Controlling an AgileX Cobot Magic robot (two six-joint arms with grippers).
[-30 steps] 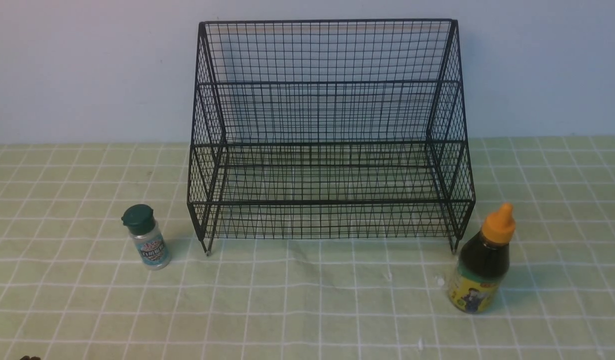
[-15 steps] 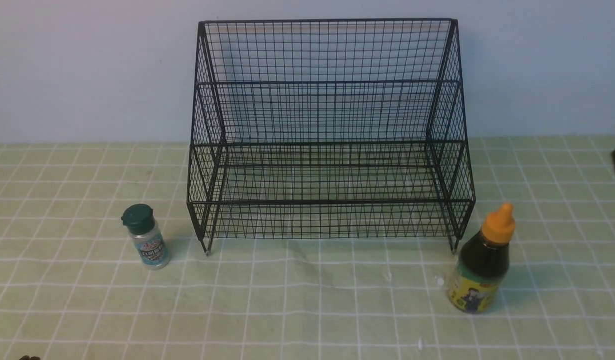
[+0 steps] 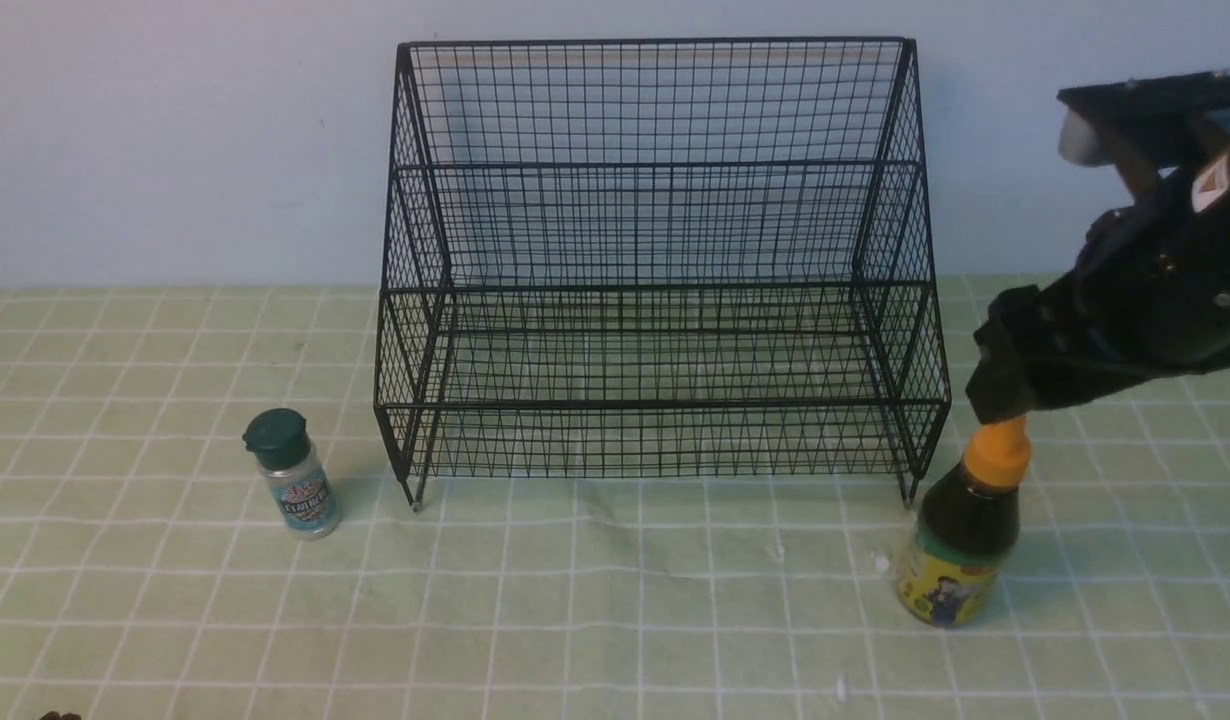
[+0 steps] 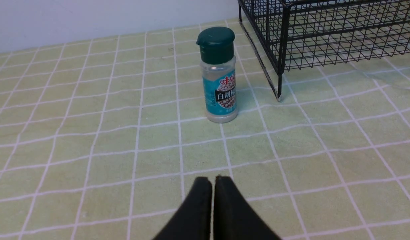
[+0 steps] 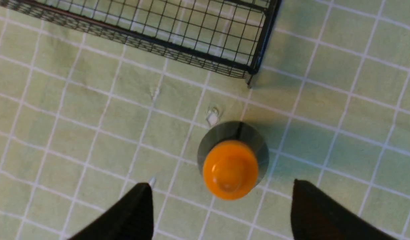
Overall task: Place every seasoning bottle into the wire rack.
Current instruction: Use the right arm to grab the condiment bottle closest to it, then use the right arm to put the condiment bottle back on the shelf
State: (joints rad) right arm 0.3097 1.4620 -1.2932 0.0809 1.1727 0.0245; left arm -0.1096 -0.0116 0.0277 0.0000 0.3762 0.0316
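The black wire rack [image 3: 655,404] stands at the back middle with both tiers bare. The small clear shaker [image 3: 293,475] with a dark green cap stands upright left of it. The dark-sauce bottle [image 3: 960,540] with an orange cap stands upright by the rack's right front leg. My right gripper [image 3: 1005,395] hangs just above that cap. In the right wrist view it [image 5: 221,185] is open, its jaws wide either side of the orange cap [image 5: 230,169] and above it. My left gripper [image 4: 212,181] is shut and empty, low over the cloth, well short of the shaker [image 4: 220,75].
A pale green checked cloth [image 3: 615,600] covers the table, and a plain wall stands close behind the rack. Small white specks [image 5: 212,116] lie on the cloth between the sauce bottle and the rack's leg [image 5: 250,81]. The rack's left front leg [image 4: 279,96] stands near the shaker.
My right arm has come in from the right edge and now hangs over the sauce bottle. The bottles and the rack have not moved.
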